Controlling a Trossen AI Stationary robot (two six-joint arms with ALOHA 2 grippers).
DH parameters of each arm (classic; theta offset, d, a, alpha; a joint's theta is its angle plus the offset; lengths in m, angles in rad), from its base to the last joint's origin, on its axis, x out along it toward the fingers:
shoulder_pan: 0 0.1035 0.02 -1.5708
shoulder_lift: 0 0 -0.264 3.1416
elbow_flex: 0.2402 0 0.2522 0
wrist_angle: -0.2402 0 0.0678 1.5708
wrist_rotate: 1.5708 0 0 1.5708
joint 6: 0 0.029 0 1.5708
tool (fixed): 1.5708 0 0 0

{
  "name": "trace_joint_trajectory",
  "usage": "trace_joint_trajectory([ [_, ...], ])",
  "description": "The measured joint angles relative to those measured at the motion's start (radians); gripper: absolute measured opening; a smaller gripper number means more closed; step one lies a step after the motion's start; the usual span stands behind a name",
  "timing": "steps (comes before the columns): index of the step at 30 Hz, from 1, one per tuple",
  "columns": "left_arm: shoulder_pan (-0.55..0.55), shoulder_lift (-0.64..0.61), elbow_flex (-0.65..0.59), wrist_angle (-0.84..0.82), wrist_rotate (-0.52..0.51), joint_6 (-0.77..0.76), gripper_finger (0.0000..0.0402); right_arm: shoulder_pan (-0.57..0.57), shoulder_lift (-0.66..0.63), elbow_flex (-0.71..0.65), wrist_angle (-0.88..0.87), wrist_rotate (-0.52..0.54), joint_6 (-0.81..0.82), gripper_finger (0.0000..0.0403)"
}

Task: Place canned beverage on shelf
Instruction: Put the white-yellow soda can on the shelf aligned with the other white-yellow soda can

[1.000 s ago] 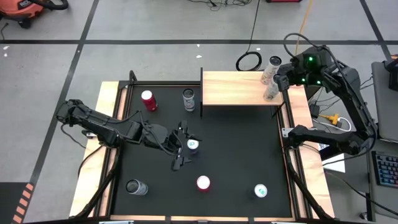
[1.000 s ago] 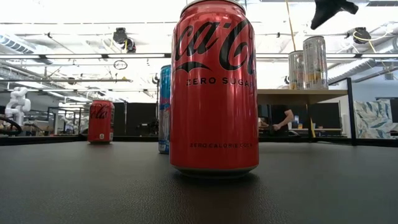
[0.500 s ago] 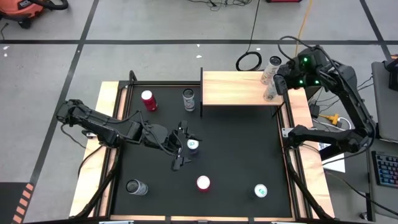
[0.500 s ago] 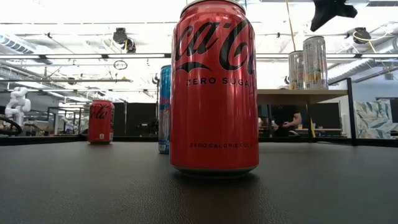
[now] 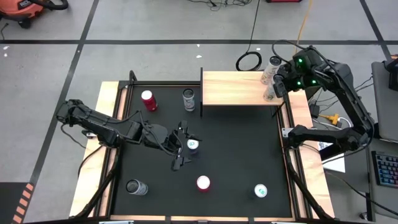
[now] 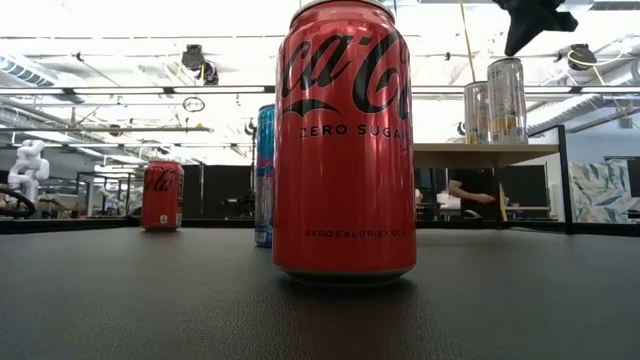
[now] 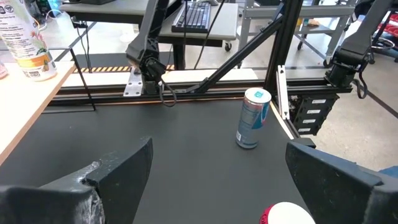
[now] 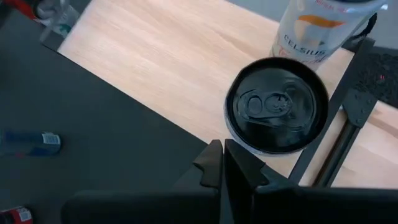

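Two tall silver beverage cans [image 5: 272, 70] stand upright at the right end of the pale-wood rectangular shelf [image 5: 233, 88], itself at the black table's [image 5: 236, 149] far right corner. Above them hangs the right gripper [image 8: 222, 163], fingers pressed together, holding nothing. The left gripper [image 5: 184, 146] rests mid-table, fingers spread wide, with a blue-and-white can [image 5: 193, 144] ahead of them.

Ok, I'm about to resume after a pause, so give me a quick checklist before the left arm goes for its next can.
1. Left gripper open: ok.
2. Blue-and-white can upright ahead of its fingers: ok.
3. Right gripper shut, above the shelf's right end, holding nothing: ok.
4. Two cans upright on the shelf: ok.
5. Free space on the shelf's left part: ok.
6. Left fingers on the can: not yet.
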State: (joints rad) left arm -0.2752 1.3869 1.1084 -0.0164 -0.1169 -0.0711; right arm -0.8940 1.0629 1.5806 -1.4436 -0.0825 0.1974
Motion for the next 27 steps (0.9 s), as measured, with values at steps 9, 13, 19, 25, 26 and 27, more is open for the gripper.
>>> trace_joint_trajectory([
  [9,0.0,0.0,0.0,0.0,0.0,0.0,0.0371,0.0,0.051,0.0,0.013,0.001,0.0,0.0],
  [13,0.0,0.0,0.0,-0.001,0.0,0.0,0.0371,0.0,0.064,0.0,0.026,0.004,0.0,0.0],
  [19,0.0,0.0,0.0,-0.001,0.0,0.0,0.0371,0.0,0.069,0.0,0.034,0.06,0.008,0.0],
  [25,0.0,0.0,0.0,-0.001,0.0,0.0,0.0371,0.0,0.069,0.0,0.072,0.061,0.018,0.0],
  [26,0.0,0.0,0.0,-0.001,0.0,0.0,0.0371,0.0,0.071,0.0,0.076,0.059,0.018,0.0],
  [27,0.0,0.0,0.0,-0.001,0.0,0.0,0.0371,0.0,0.072,0.0,0.081,0.058,0.018,0.0],
])
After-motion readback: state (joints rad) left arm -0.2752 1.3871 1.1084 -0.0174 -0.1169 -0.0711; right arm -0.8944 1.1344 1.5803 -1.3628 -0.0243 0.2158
